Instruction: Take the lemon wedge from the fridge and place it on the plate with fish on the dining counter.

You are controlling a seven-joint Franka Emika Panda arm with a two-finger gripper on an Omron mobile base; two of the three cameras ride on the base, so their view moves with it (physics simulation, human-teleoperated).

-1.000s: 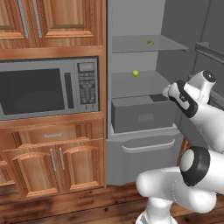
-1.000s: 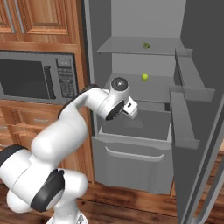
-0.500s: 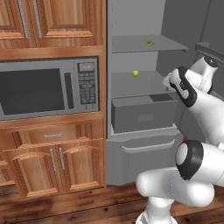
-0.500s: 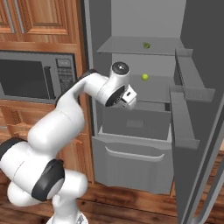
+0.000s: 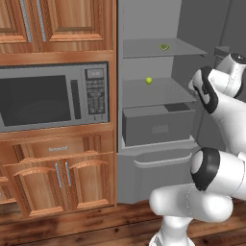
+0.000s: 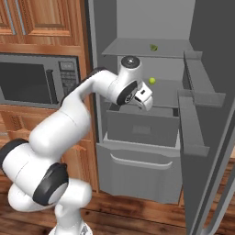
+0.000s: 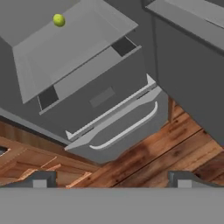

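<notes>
The fridge [image 5: 149, 19] stands open. The lemon wedge [image 5: 164, 46] [image 6: 153, 47], a small yellow-green crescent, lies on its top shelf. A round yellow-green ball [image 5: 149, 80] [image 6: 152, 81] [image 7: 58, 20] sits on the middle shelf. My gripper [image 6: 145, 101] [image 7: 111, 180] hangs open and empty in front of the middle shelf, just below and left of the ball and well under the wedge. It looks down over the grey drawer [image 7: 100, 96]. The plate with fish and the dining counter are out of view.
The fridge door [image 6: 202, 98] with its shelves stands open on the right. A steel microwave [image 5: 48, 98] sits in the wooden cabinets to the left. The grey drawer [image 5: 158, 127] and the freezer front with its handle [image 6: 137, 163] lie below the gripper.
The arm has lifted the hand from in front of the drawer up to the level of the middle shelf. The jaws stay open and the ball and wedge have not moved.
</notes>
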